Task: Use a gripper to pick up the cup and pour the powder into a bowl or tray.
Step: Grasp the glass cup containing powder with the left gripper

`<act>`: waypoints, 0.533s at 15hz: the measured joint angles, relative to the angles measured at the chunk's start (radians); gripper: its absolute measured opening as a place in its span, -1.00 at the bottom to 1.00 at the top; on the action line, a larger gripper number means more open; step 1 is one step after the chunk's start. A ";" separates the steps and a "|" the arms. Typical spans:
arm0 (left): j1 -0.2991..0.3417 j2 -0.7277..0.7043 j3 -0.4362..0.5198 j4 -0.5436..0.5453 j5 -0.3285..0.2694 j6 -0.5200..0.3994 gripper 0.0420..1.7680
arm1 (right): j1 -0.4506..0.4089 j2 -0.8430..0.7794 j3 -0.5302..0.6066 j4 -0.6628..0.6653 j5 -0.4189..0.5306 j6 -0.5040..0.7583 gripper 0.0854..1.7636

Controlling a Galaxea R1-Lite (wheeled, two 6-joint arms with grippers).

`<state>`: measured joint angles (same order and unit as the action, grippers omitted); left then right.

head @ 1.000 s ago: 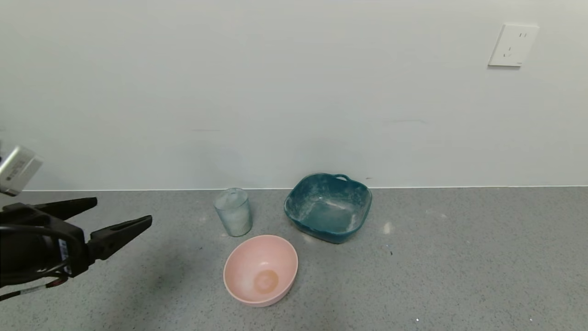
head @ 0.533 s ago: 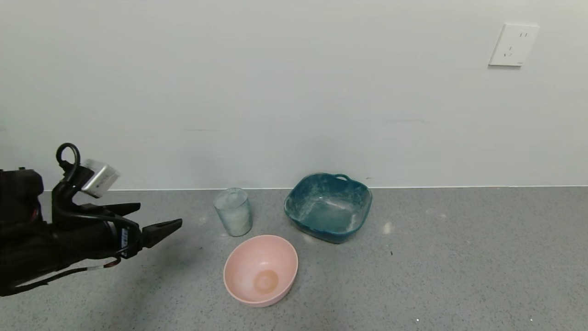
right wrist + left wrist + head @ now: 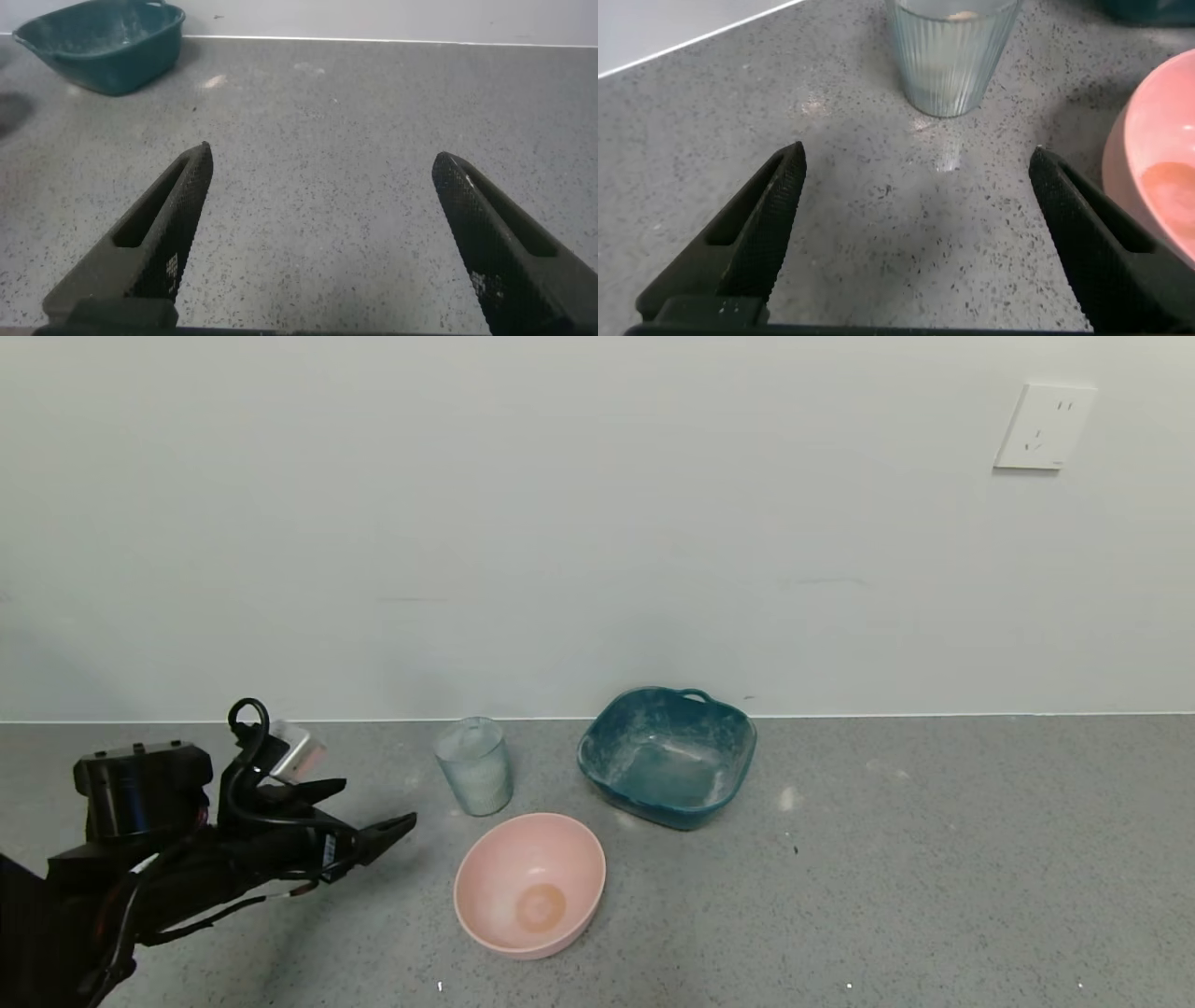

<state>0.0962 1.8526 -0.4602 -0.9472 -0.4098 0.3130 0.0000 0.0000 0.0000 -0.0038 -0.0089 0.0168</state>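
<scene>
The clear ribbed cup (image 3: 475,765) stands upright on the grey counter near the wall, with powder inside; it also shows in the left wrist view (image 3: 951,51). The teal-blue dish (image 3: 667,756) with white dust sits to its right and shows in the right wrist view (image 3: 105,44). My left gripper (image 3: 378,807) is open and empty, low over the counter to the left of the cup, pointing toward it (image 3: 915,163). My right gripper (image 3: 318,159) is open and empty over bare counter; it is out of the head view.
A round pink bowl (image 3: 529,882) sits in front of the cup and dish, its rim showing in the left wrist view (image 3: 1158,159). A white wall runs behind the counter, with a socket (image 3: 1042,427) high at the right.
My left arm has moved right and lower, bringing the open gripper closer to the cup. The cup, dish and pink bowl have not moved.
</scene>
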 joint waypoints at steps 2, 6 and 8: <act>-0.016 0.079 0.003 -0.081 0.000 0.001 0.94 | 0.000 0.000 0.000 0.000 -0.001 0.000 0.94; -0.052 0.201 -0.020 -0.184 -0.001 -0.005 0.94 | 0.000 0.000 0.000 0.000 0.000 0.000 0.94; -0.063 0.235 -0.031 -0.186 0.000 -0.009 0.94 | 0.000 0.000 0.000 0.000 0.000 0.000 0.94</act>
<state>0.0330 2.0874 -0.4917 -1.1330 -0.4102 0.3045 0.0000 0.0000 0.0000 -0.0043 -0.0091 0.0168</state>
